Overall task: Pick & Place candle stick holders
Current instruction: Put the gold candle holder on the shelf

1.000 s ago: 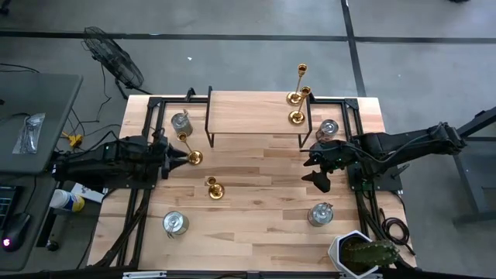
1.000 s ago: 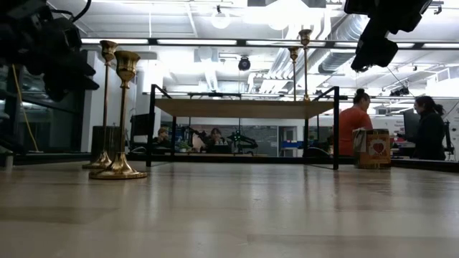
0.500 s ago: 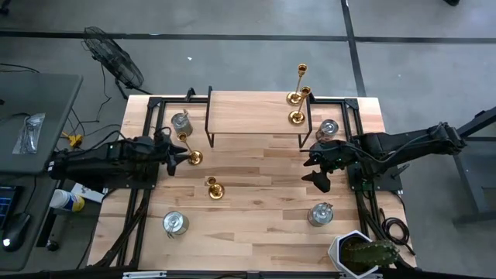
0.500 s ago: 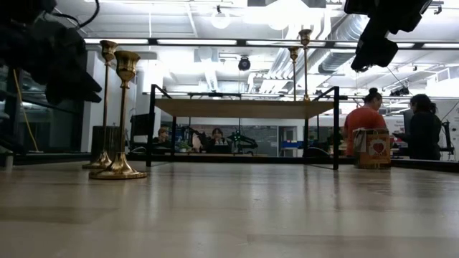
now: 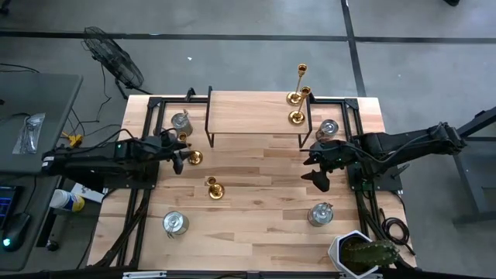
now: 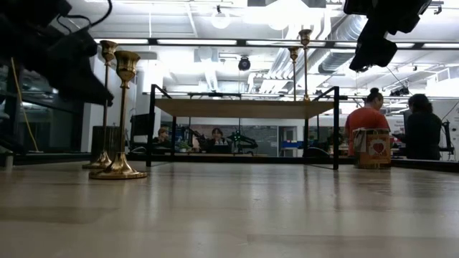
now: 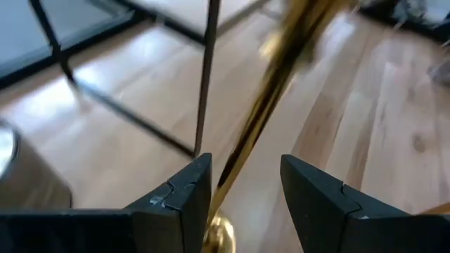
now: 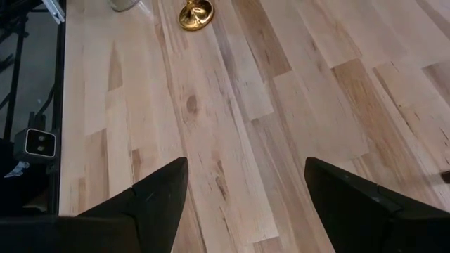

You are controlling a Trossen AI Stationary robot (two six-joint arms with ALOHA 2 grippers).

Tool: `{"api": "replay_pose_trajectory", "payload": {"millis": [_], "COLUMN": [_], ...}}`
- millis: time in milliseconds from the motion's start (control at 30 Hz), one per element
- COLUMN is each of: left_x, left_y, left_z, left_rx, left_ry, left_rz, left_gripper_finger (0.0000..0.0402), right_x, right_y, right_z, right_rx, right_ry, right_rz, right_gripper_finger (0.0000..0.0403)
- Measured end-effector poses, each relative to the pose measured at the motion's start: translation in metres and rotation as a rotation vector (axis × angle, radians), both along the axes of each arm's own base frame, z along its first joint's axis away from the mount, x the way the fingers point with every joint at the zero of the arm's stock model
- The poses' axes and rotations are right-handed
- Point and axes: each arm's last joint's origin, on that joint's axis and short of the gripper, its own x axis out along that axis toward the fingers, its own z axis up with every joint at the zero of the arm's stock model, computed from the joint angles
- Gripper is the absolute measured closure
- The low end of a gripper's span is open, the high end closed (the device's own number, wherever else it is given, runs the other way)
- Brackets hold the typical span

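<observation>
Between the black fingers of the left end effector (image 7: 242, 193) runs a shiny gold candle stick holder (image 7: 271, 105). Beneath it the counter (image 5: 256, 194) is pale wood planks with light brown grain streaks. Beside that end effector stands a silver-grey jar (image 5: 180, 122). The right end effector (image 8: 246, 186) is black too.

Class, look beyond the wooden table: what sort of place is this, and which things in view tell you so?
Probably an open-plan lab or workshop. The low view shows exposed silver ceiling ducts, long strip lights and seated people at desks in the background. From above, two dark robot arms flank the pale wooden table.
</observation>
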Motion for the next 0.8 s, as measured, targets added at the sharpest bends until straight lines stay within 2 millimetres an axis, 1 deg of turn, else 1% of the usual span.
{"api": "replay_pose_trajectory", "payload": {"millis": [300, 400, 533, 800], "left_x": [0.0008, 0.0007, 0.0006, 0.0005], "left_y": [0.0003, 0.0008, 0.0008, 0.0009], "left_z": [0.0019, 0.002, 0.002, 0.002], "left_rx": [0.023, 0.041, 0.043, 0.044], "left_ry": [-0.014, -0.008, -0.007, -0.007], "left_rz": [0.0, 0.009, 0.01, 0.012], "left_gripper_finger": [0.0235, 0.0247, 0.0285, 0.0385], "right_x": [-0.0001, -0.0001, 0.0, 0.0], "right_y": [0.0001, 0.0001, 0.0, 0.0], "right_z": [0.0002, 0.0, 0.0001, 0.0001], "right_rx": [0.0, 0.0, 0.0, -0.002], "right_ry": [-0.001, 0.0, -0.001, -0.001], "right_rz": [0.0, 0.0, 0.0, -0.002], "right_gripper_finger": [0.0125, 0.0125, 0.0125, 0.0125]}}
